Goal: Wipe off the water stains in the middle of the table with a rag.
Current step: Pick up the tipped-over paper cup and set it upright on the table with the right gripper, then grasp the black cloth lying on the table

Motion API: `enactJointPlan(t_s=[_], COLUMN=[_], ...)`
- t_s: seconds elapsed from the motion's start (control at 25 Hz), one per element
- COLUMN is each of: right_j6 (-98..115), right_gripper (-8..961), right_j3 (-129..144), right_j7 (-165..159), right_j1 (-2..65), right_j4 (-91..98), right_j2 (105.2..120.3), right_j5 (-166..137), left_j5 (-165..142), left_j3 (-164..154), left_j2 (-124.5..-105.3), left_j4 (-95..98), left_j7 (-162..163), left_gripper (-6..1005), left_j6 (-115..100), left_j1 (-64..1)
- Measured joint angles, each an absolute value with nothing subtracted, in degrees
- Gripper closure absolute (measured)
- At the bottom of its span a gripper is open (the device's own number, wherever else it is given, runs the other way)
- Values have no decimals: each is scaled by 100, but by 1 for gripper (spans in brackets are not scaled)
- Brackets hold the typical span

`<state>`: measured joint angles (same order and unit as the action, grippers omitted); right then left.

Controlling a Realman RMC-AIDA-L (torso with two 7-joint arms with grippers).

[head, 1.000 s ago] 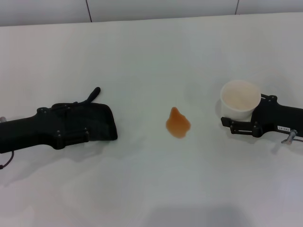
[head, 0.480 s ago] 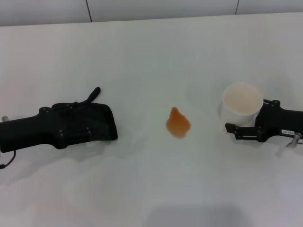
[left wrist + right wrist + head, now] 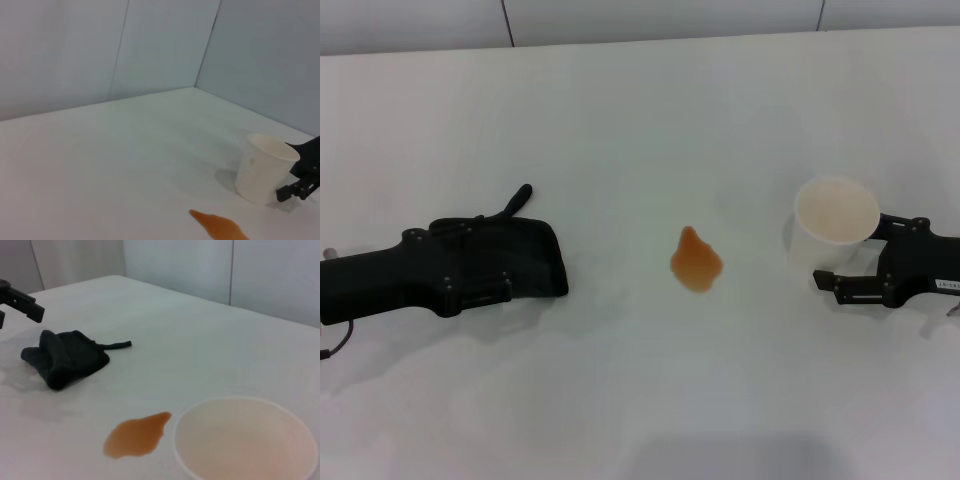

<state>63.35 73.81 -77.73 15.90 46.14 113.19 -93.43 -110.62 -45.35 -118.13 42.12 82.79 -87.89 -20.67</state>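
Observation:
The water stain (image 3: 695, 262) is an orange-amber, teardrop-shaped puddle in the middle of the white table (image 3: 640, 110); it also shows in the left wrist view (image 3: 220, 227) and the right wrist view (image 3: 137, 435). The black rag (image 3: 535, 255) lies at the left with its tail pointing away from me; the right wrist view (image 3: 65, 357) shows it too. My left gripper (image 3: 508, 258) hovers over the rag, jaws open. My right gripper (image 3: 851, 248) is open at the right, with its fingers beside the white cup (image 3: 835, 215).
The translucent white plastic cup stands upright to the right of the puddle, seen also in the left wrist view (image 3: 262, 167) and close up in the right wrist view (image 3: 245, 445). A wall runs along the table's far edge (image 3: 640, 35).
My right gripper has drawn back to the right, away from the cup, which has shifted slightly right. The left gripper has stayed over the rag.

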Motion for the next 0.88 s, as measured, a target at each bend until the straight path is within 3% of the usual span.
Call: enactJointPlan(t_s=[0.88], right_j6=[7527], right_gripper=[103], right_j3=[6290], right_j7=[-8591], right_j1=[1296], right_j4=[5889], right_j2=[11389], right_j5=[-10732], left_j5=[-11080], left_j3=[-4535], left_j2=[-11813], left_j4=[4235], left_j7=[8266], left_gripper=[243], left_j6=[-8779], left_j1=[-2101])
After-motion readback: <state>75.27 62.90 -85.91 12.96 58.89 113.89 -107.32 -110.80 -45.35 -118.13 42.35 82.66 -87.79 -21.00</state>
